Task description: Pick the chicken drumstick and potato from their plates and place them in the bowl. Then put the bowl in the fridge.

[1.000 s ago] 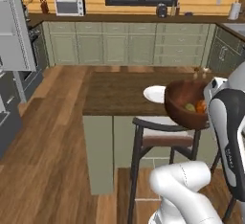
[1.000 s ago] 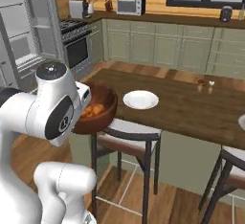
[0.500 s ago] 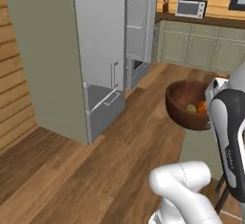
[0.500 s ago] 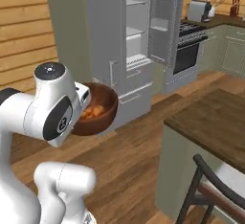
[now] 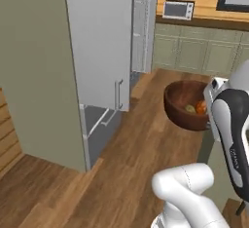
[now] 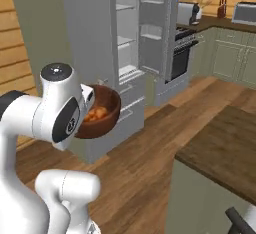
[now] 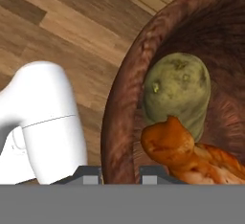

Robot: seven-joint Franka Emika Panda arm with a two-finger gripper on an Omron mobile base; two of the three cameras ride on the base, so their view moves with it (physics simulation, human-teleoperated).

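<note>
The two-finger gripper (image 7: 120, 173) is clamped on the rim of the deep reddish-brown wooden bowl (image 5: 187, 106), one tip either side of the wall, so it rides level in the air. Inside sit the yellowish-green potato (image 7: 177, 91) and the glossy orange-brown chicken drumstick (image 7: 189, 152), touching. The tall grey-silver fridge (image 6: 125, 43) stands open ahead, so I'd guess shelving is next.

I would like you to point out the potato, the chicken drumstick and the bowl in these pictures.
potato (image 7: 176, 91), hand view, middle of its yellowish-green skin.
chicken drumstick (image 7: 178, 150), hand view, on its glossy orange-brown meat.
bowl (image 5: 182, 104), left base view, on the dark inner wall.
</note>
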